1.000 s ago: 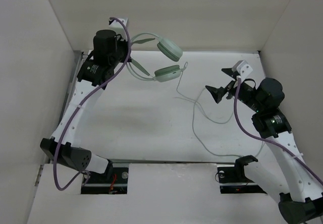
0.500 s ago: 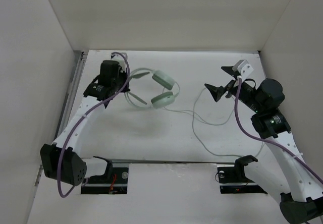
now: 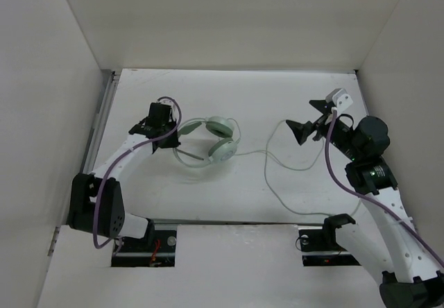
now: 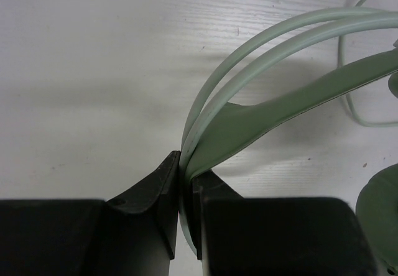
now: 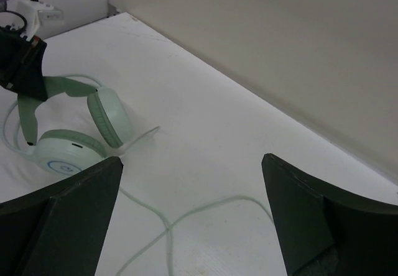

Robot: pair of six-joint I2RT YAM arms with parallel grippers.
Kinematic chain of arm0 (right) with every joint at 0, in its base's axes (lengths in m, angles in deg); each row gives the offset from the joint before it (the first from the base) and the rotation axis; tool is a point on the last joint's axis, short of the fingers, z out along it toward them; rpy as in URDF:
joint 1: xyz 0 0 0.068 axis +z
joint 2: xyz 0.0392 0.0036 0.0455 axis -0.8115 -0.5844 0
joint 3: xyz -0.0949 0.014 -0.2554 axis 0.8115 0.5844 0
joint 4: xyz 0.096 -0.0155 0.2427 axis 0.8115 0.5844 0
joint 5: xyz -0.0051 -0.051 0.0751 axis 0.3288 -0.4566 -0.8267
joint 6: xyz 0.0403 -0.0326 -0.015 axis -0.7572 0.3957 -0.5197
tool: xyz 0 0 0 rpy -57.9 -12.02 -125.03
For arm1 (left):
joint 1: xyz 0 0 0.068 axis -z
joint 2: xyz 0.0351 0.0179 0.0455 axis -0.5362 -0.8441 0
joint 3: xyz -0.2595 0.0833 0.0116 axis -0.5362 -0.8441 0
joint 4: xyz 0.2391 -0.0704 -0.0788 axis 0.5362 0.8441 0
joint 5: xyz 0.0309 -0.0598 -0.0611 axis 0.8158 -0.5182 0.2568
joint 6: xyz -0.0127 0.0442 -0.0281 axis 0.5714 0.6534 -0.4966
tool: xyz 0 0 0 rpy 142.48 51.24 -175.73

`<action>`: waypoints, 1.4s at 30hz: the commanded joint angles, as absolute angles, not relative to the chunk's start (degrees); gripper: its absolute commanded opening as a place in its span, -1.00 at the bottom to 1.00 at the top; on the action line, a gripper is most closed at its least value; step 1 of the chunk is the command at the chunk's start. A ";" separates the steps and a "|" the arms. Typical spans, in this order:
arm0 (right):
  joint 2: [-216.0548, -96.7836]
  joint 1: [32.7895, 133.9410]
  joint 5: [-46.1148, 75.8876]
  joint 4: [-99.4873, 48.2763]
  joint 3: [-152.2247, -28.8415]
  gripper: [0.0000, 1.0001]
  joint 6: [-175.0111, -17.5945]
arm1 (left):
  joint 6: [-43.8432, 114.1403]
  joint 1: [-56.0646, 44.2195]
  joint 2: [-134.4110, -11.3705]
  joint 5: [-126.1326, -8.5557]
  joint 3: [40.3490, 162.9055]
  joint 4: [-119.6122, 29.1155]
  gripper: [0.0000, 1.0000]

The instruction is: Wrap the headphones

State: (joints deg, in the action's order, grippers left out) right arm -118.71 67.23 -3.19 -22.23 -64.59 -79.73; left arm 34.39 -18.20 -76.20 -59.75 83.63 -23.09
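The pale mint-green headphones (image 3: 220, 139) lie on the white table left of centre, ear cups side by side. My left gripper (image 3: 173, 133) is shut on the curved headband (image 4: 267, 111), pinched between its black fingers (image 4: 155, 189) low over the table. The thin pale-green cable (image 3: 272, 161) runs right from the cups in loose loops towards the near edge. My right gripper (image 3: 309, 118) is open and empty, hovering above the cable's right loop. In the right wrist view the headphones (image 5: 68, 148) sit far left and the cable (image 5: 205, 209) lies between the spread fingers.
White walls (image 3: 62, 58) close the table in at the left, back and right. A metal rail (image 3: 97, 127) runs along the left edge. Purple robot cables (image 3: 104, 190) hang along both arms. The arm bases (image 3: 319, 242) sit at the near edge.
My left gripper has brought the headphones down from high at the back left to the table nearer the centre. The cable has been dragged along. The right gripper has hardly moved.
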 commanded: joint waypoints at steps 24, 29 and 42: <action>-111.90 54.90 -4.19 -25.76 -62.98 1.00 -87.64 | 30.20 -11.82 -92.49 -63.30 83.42 -32.86 -0.88; -111.46 53.93 -4.28 -25.67 -63.06 1.00 -87.91 | 31.52 -11.46 -94.34 -63.30 84.56 -32.42 -0.76; -111.02 52.96 -4.28 -26.03 -62.89 1.00 -88.35 | 37.93 -11.46 -95.83 -62.86 83.60 -32.16 -0.08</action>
